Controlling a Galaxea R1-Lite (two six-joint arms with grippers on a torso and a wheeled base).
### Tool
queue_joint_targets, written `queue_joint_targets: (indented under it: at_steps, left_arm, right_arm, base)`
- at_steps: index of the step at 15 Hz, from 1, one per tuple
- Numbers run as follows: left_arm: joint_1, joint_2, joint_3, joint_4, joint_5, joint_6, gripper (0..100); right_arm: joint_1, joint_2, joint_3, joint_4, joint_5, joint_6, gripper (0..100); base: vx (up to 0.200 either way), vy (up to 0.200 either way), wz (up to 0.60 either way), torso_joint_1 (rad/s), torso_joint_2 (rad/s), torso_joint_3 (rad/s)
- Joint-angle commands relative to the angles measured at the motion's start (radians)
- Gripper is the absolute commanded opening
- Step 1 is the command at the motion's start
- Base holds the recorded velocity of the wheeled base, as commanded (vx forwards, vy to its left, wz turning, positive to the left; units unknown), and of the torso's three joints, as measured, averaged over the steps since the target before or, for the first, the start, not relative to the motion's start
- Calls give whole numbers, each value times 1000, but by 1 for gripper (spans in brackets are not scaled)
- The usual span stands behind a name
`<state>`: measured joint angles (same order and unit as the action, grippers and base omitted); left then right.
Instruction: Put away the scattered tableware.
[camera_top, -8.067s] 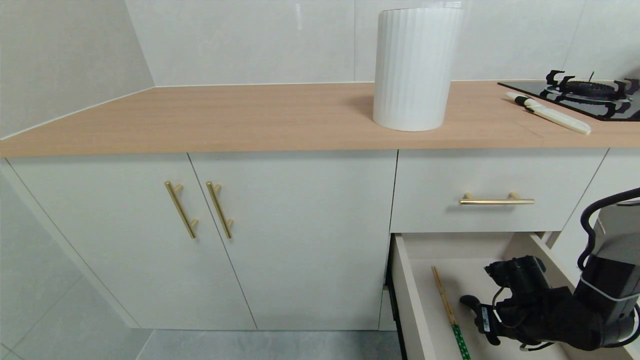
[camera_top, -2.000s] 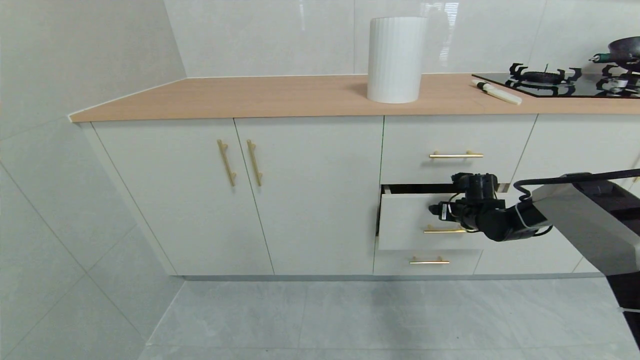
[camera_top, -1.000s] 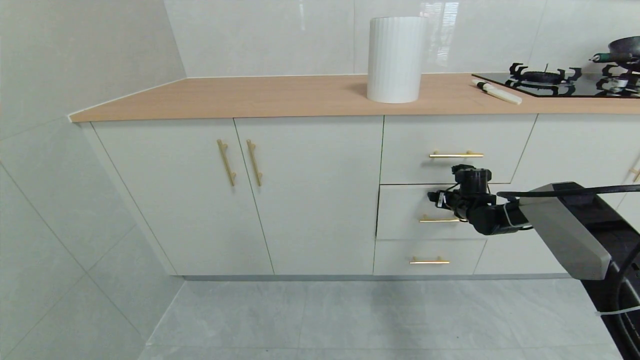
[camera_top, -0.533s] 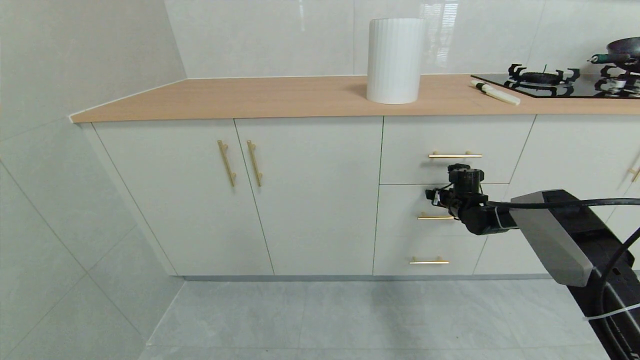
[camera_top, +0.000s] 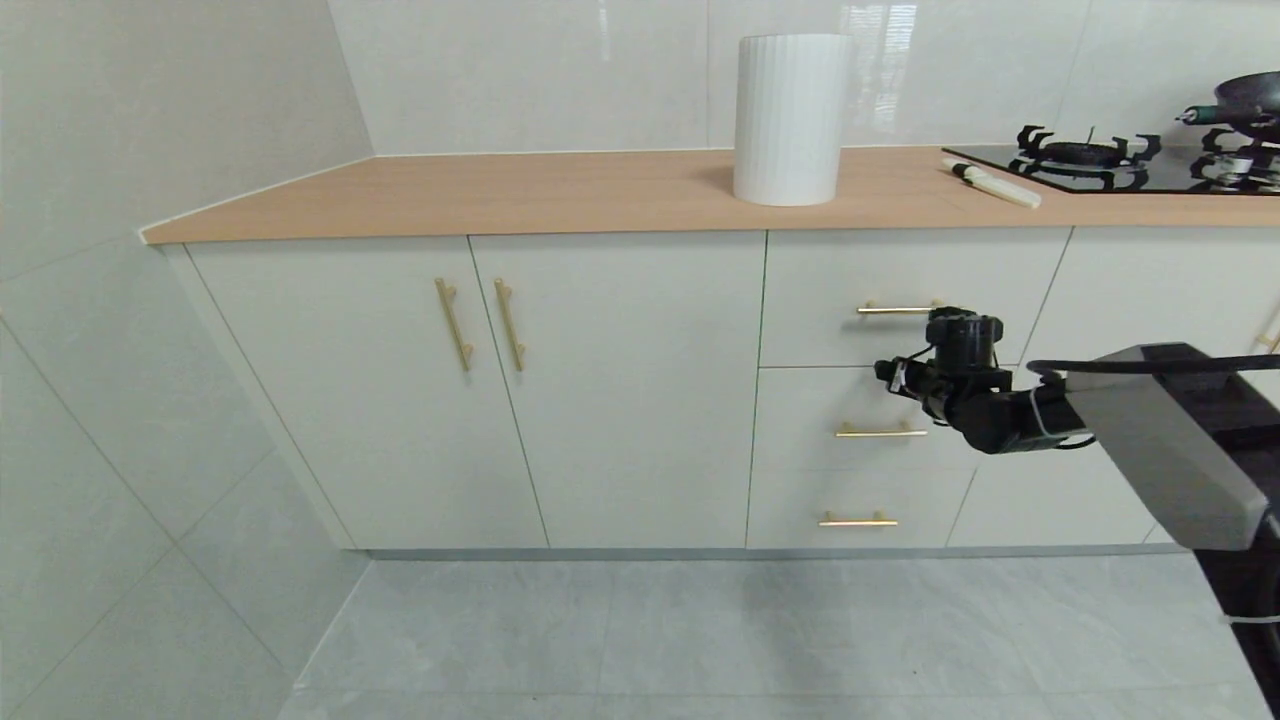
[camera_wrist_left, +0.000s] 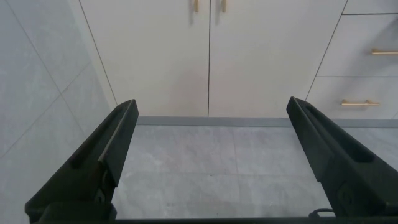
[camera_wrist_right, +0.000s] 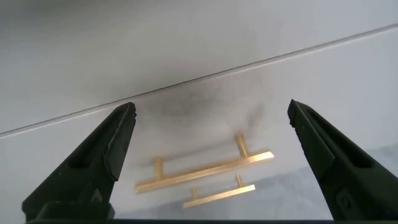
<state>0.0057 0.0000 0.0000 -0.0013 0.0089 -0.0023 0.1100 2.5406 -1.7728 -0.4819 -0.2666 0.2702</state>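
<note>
My right pincer: apart, empty, just before the middle drawer, above its handle. Risk: drawer closed, knife above it unstowed; I may quit early.

You are looking at a ribbed canister sitting on the countertop, with a knife lying to its right and a gas hob lying beyond that. Below, double doors are standing left of three stacked drawers. The right gripper is hanging just before the middle drawer, above its handle. The left gripper is hovering over the floor before the doors.
</note>
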Motion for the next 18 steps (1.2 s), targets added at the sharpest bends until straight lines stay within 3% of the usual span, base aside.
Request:
queue_joint_targets:
  at_steps: [1, 5, 6, 7, 10, 12, 15, 18]
  left_arm:
    - [0, 0, 0, 0, 0, -1, 100]
    - [0, 0, 0, 0, 0, -1, 100]
    - [0, 0, 0, 0, 0, -1, 100]
    - [0, 0, 0, 0, 0, -1, 100]
    - [0, 0, 0, 0, 0, -1, 100]
    - [0, 0, 0, 0, 0, -1, 100]
    - [0, 0, 0, 0, 0, -1, 100]
    - [0, 0, 0, 0, 0, -1, 100]
  right_arm:
    - [5, -330, 265, 0, 6, 26, 100]
    - [4, -833, 685, -63, -2, 7, 100]
    - [4, -913, 739, -63, -2, -17, 100]
    - [4, -1123, 875, -58, 0, -75, 100]
    - [0, -1521, 1079, -4, -8, -206, 100]
    - [0, -1797, 1109, 226, -65, -258, 100]
    - [0, -2076, 1026, 612, -151, -276, 100]
    - [0, -2211, 992, 766, -258, -315, 100]
  base:
    - [0, 0, 0, 0, 0, 0]
    - [0, 0, 0, 0, 0, 0]
    - [0, 0, 0, 0, 0, 0]
    - [0, 0, 0, 0, 0, 0]
    - [0, 0, 0, 0, 0, 0]
    - [0, 0, 0, 0, 0, 0]
    - [0, 0, 0, 0, 0, 0]
    - [0, 0, 0, 0, 0, 0]
